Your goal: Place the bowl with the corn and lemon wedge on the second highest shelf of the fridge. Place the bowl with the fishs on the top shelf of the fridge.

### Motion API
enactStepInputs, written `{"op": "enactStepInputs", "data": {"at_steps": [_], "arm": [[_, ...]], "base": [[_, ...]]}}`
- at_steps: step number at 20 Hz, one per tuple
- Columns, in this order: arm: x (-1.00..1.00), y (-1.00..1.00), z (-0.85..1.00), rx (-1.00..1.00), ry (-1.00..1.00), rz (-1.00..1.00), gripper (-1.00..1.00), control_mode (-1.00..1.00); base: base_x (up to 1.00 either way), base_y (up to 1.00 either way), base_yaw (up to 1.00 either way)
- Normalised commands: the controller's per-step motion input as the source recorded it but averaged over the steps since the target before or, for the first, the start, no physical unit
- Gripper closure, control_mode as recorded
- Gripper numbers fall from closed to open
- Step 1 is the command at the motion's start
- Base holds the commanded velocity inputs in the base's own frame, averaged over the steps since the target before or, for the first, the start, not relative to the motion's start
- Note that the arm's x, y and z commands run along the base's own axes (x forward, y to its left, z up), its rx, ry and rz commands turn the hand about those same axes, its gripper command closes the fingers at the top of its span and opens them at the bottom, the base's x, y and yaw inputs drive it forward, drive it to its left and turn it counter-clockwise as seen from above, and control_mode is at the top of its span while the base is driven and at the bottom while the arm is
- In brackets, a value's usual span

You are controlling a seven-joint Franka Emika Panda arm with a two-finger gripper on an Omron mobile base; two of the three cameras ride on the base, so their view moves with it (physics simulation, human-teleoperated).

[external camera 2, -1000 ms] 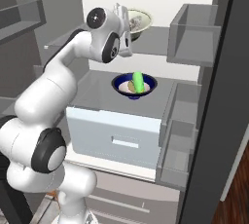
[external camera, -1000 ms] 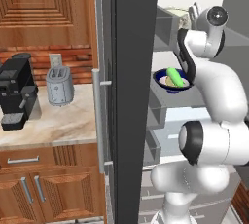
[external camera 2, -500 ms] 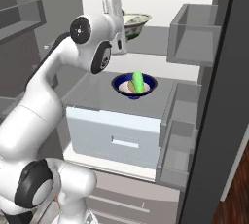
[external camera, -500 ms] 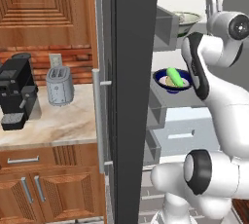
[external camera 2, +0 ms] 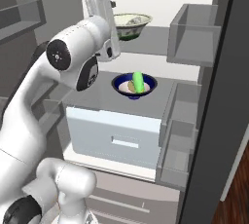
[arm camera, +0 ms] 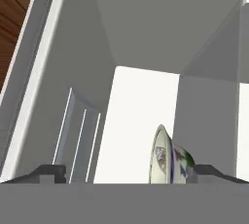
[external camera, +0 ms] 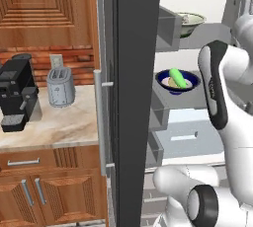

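My arm (external camera 2: 73, 57) is glossy white, built of rounded, bulging segments. Dark grey discs cap my joints, one at the lower left of the right base view, and a dark band runs down one link. My pincer (arm camera: 126, 172) ends in two small dark tips.

Top shelf (external camera 2: 155, 37) — fish bowl (external camera 2: 130, 24)

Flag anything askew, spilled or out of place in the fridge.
Nothing stands out. The pale green bowl sits level on the top shelf, the dark-blue bowl with its corn upright on the shelf below; nothing spilled.
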Motion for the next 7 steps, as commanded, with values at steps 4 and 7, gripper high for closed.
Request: {"op": "enactStepInputs", "data": {"at_steps": [4,7], "arm": [[-1.00,0.07,-0.36,0.00,0.00,0.00,-1.00,-1.00],[-1.00,0.35,-1.00,-0.06,0.13,0.00,-1.00,-1.00]], "base": [[0.00,0.00,0.00],[0.00,0.00,0.00]]}}
